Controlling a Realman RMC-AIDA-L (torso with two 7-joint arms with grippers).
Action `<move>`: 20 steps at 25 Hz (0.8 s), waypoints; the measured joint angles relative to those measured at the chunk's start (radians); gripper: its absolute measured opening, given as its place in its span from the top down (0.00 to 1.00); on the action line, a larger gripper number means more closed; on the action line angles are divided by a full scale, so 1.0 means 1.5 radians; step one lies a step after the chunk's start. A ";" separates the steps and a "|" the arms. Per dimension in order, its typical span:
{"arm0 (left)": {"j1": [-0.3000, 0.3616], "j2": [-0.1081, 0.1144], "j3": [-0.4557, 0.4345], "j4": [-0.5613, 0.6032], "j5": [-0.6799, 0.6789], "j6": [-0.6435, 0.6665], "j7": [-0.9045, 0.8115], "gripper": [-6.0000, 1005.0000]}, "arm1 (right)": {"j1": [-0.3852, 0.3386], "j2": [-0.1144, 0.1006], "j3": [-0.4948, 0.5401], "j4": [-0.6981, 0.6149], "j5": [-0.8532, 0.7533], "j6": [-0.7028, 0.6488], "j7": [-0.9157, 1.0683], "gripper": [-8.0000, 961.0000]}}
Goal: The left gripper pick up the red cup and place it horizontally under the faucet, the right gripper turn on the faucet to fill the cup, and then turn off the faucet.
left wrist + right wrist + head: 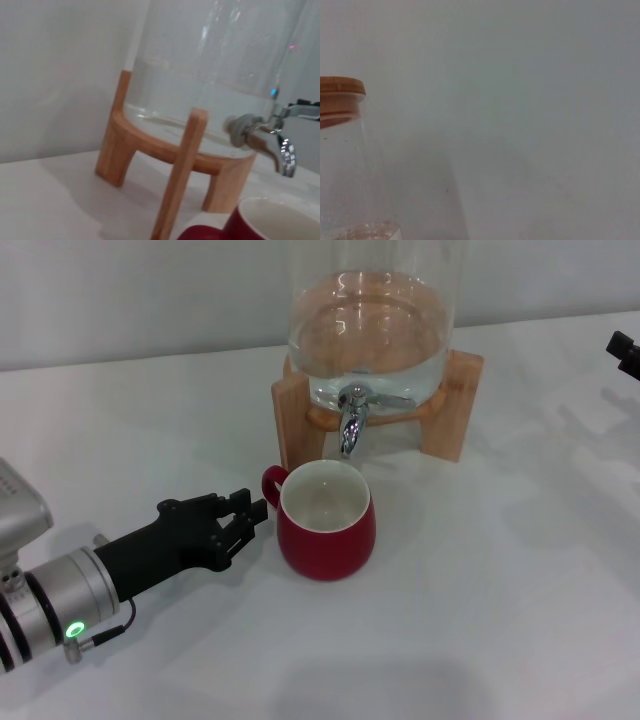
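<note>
Red cup [327,525] upright under faucet [350,427], left gripper [248,517] fingers closed at its handle, right gripper [624,352] at far edge, state unclear

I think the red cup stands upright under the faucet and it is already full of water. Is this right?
Not quite. The head view shows the red cup upright under the faucet, but its cream inside looks empty; no water is in it yet. The rest is right.

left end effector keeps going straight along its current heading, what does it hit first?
Most likely the red cup: the left end effector points right at its handle side, fingertips at or almost on the handle. Contact can't be confirmed.
</note>
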 joint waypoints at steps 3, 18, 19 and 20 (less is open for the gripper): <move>0.006 0.000 0.002 0.000 0.000 -0.023 0.001 0.75 | 0.000 0.000 0.001 0.002 0.000 -0.001 0.000 0.17; 0.026 -0.002 0.004 -0.008 0.010 -0.096 0.051 0.75 | 0.001 -0.002 0.001 0.008 0.017 -0.001 -0.002 0.17; 0.026 -0.002 0.004 -0.009 0.012 -0.098 0.052 0.75 | 0.001 -0.002 0.001 0.008 0.019 -0.001 -0.002 0.17; 0.026 -0.003 0.004 -0.010 0.017 -0.099 0.052 0.75 | 0.002 -0.002 0.001 0.008 0.021 -0.001 -0.002 0.17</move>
